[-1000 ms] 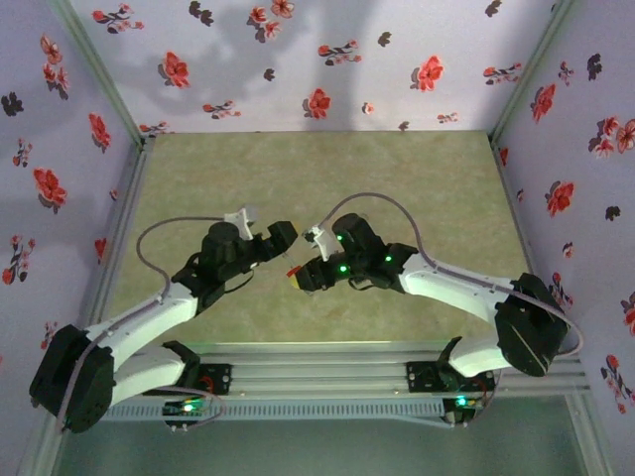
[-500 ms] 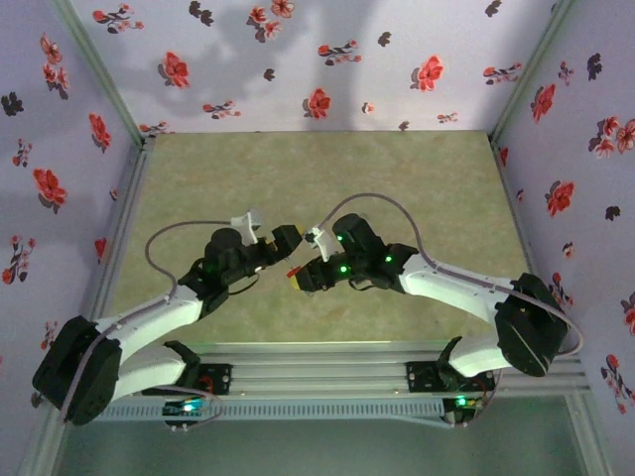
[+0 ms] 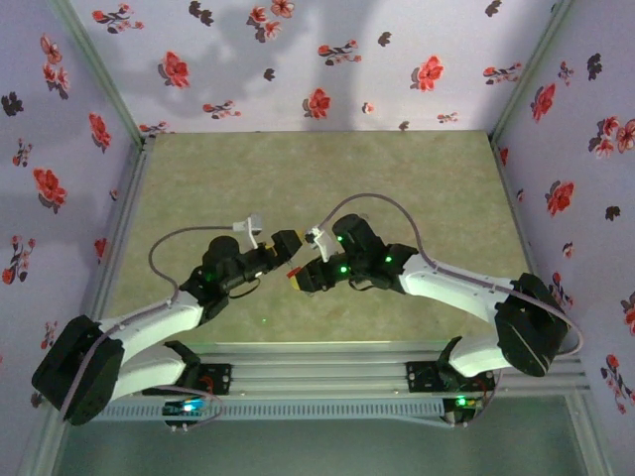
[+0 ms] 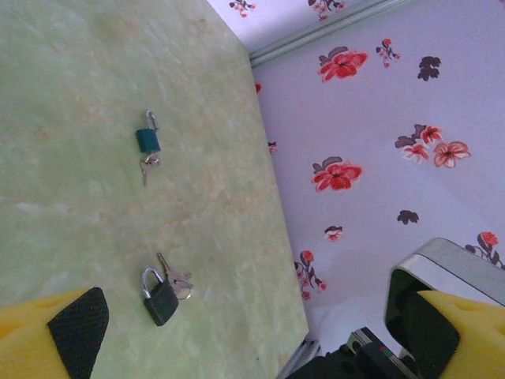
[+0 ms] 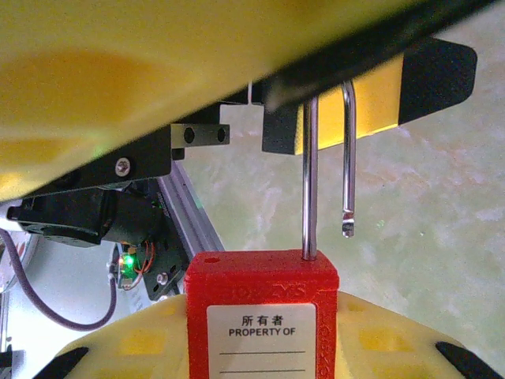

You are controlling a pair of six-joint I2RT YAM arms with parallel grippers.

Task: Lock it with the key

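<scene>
Midway along the bench's near edge, the right pincer pinches the red lock by its body. The shackle stands with its free end out, so nothing is locked yet. The left pincer, spread wide and empty, has come closer than a second ago and now hangs just beside the shackle, probably to push it home. Farther off, a teal padlock and a dark padlock lie with keys by the bench's walled edge.
</scene>
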